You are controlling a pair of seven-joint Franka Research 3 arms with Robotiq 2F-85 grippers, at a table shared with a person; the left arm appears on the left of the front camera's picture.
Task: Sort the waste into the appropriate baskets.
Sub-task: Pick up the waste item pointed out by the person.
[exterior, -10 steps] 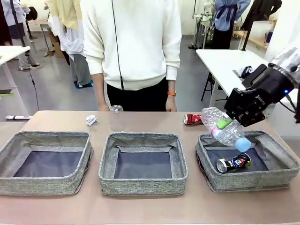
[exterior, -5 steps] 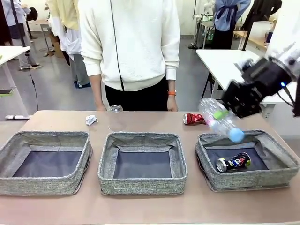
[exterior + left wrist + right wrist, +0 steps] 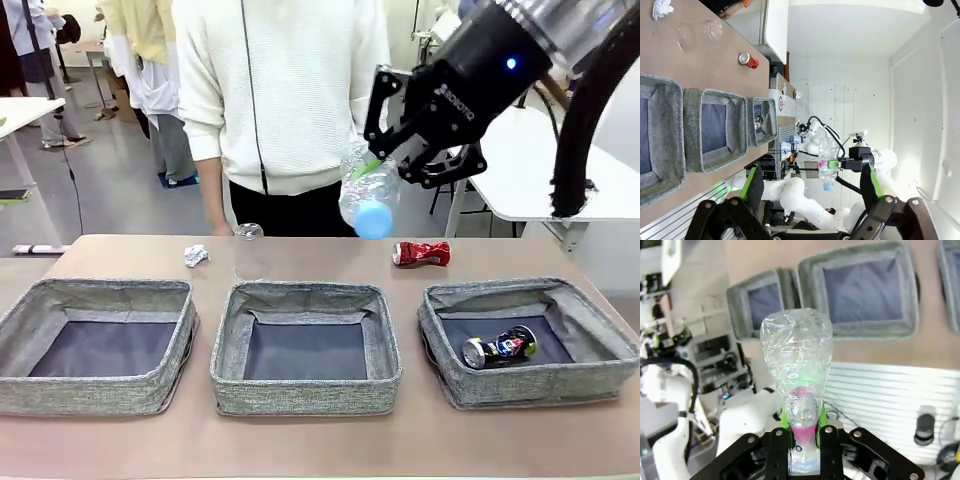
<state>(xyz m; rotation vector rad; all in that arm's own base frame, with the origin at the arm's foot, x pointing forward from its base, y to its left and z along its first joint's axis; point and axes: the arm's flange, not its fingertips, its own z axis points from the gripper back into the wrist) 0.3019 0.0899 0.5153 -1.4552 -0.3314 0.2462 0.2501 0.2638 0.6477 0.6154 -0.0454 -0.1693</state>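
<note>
My right gripper [image 3: 378, 165] is shut on the clear plastic bottle [image 3: 366, 192], held high above the table's far edge with its blue cap pointing down. In the right wrist view the bottle [image 3: 797, 360] rises between the closed fingers [image 3: 785, 420]. My left gripper [image 3: 810, 182] stands open with nothing in it. Three grey baskets sit in a row: left [image 3: 20, 322], middle [image 3: 228, 345], right [image 3: 436, 345]. A crushed dark blue-silver can [image 3: 499, 348] lies in the right one. The crushed red can [image 3: 421, 254], clear cup [image 3: 248, 250] and paper ball [image 3: 195, 256] rest on the far table strip.
A person in a white sweater [image 3: 280, 90] stands at the far edge, hands hanging near the tabletop. A white table [image 3: 500, 150] stands behind at the right. The near strip of the brown table [image 3: 300, 445] in front of the baskets is bare.
My right arm has carried the bottle up and to the left, from just over the right basket to high in front of the person. The other waste has not moved.
</note>
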